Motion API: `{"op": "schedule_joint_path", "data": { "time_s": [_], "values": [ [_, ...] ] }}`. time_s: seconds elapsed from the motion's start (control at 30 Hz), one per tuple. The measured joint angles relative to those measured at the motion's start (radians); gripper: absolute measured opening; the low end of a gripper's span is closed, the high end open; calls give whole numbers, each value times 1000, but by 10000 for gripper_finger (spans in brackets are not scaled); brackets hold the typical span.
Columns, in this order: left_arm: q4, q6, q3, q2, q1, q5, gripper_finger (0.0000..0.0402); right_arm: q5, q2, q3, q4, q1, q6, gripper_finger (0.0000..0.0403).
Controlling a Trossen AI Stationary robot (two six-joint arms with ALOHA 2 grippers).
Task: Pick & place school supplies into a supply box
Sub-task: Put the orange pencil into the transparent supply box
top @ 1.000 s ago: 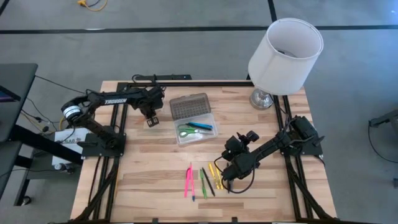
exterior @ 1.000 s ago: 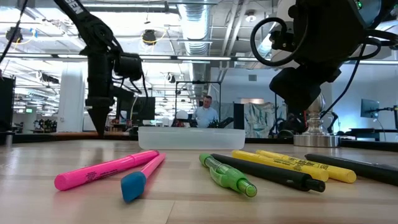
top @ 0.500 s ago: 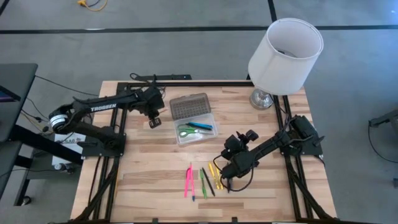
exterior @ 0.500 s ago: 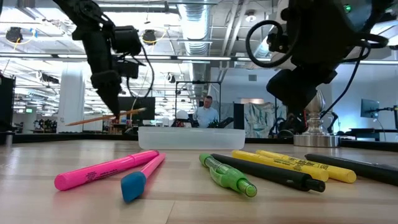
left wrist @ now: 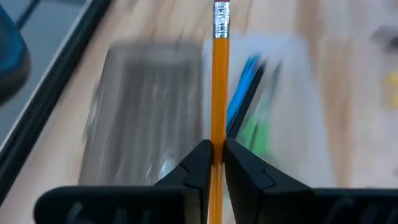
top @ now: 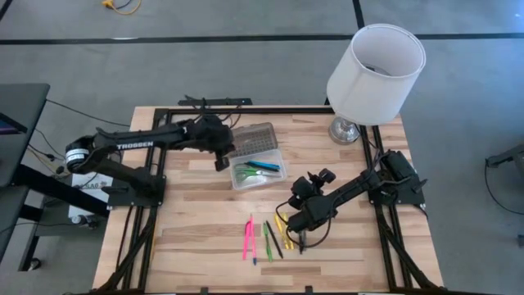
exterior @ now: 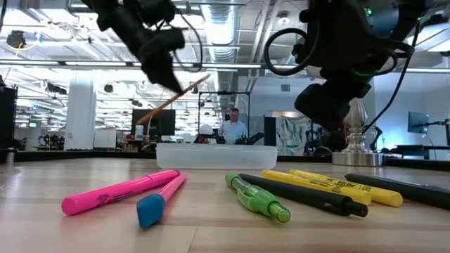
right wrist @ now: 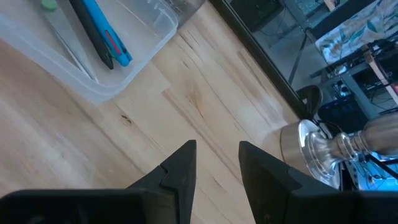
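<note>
Holding scissors [top: 246, 173] and pens: supply box [top: 273, 178]

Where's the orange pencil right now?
The orange pencil is clamped in the left gripper, held in the air at the left edge of the clear supply box, near its ribbed lid.

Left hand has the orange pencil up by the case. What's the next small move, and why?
Probably carry it a little further over the clear supply box, then lower and release. The left hand is shut on the orange pencil, held in the air at the box's edge by the open lid. The box already holds scissors and a blue pen.
</note>
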Motion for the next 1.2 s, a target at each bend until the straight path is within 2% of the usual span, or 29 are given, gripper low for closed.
{"op": "schedule_joint_path", "data": {
  "time_s": [0.13, 0.23, 0.57, 0.77, 1.0, 1.2],
  "values": [
    [148, -29, -4, 12, -20, 43, 34, 0, 0, 0, -5, 2, 0, 116],
    [192, -39, -7, 33, -27, 58, 34, 0, 0, 0, -5, 2, 0, 116],
    [329, -52, -1, 253, -26, 132, 34, -1, 0, -5, -6, 2, 0, 116],
    [282, -40, 50, 327, -19, 159, 34, -3, 0, -5, -7, 2, 1, 116],
    [254, -5, 60, 345, -31, 173, 35, -4, 0, -8, -4, 2, 1, 116],
    [249, 36, 60, 345, -39, 170, 73, -5, 0, -8, -5, 2, 1, 116]
  ]
}}
